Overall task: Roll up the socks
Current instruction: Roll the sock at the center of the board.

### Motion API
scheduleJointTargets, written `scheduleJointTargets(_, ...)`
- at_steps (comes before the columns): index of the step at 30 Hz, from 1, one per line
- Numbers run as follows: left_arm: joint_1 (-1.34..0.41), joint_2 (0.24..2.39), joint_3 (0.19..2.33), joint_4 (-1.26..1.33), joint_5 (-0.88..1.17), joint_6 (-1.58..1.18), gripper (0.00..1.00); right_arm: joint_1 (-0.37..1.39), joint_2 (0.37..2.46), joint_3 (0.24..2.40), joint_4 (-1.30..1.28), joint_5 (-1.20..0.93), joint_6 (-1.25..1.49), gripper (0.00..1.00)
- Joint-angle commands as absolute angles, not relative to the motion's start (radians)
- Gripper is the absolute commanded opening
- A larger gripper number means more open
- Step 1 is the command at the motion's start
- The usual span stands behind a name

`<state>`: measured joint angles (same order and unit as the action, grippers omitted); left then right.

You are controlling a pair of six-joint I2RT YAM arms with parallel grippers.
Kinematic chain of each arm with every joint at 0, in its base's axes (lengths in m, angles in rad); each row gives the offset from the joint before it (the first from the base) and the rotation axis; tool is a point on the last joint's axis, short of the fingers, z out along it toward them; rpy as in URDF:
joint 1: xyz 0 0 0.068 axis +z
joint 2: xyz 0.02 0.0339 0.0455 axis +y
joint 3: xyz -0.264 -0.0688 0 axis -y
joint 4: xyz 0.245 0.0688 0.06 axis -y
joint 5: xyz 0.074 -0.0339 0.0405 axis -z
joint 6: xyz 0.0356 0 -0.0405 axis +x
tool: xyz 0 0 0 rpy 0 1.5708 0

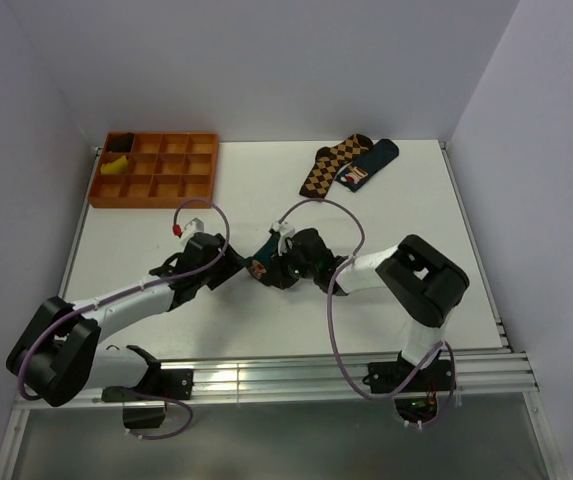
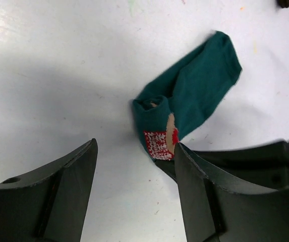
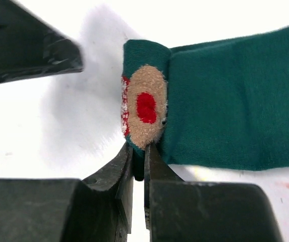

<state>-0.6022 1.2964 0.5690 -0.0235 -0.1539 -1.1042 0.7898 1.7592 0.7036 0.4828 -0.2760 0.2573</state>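
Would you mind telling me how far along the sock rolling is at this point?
Done: only the first turn, at the patch end of the dark teal-green fabric sock. In hand: the right gripper pinches that rolled end; the left gripper stands open beside it. Left: the flat remainder, and the second dark patched sock lying flat near the far edge.
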Motion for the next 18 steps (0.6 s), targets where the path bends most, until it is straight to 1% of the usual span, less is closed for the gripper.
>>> scheduleJointTargets(1,-0.597,1.261,0.545,0.089,-0.149,-1.092,0.67,0.732,1.848,0.721,0.370,-0.526,0.363,0.00)
scheduleJointTargets(3,-0.597,1.270,0.545,0.110,-0.130,-1.072,0.67,0.686,1.882,0.716,0.429,-0.642,0.443,0.00)
scheduleJointTargets(6,-0.597,1.292,0.529,0.158,-0.106,-1.065,0.66,0.634,1.919,0.735,0.462,-0.733,0.501,0.00)
scheduleJointTargets(12,-0.597,1.342,0.502,0.218,-0.071,-1.078,0.66,0.611,1.945,0.819,0.335,-0.765,0.511,0.00)
scheduleJointTargets(18,-0.597,1.399,0.505,0.245,-0.054,-1.095,0.66,0.609,1.963,0.905,0.190,-0.755,0.471,0.00)
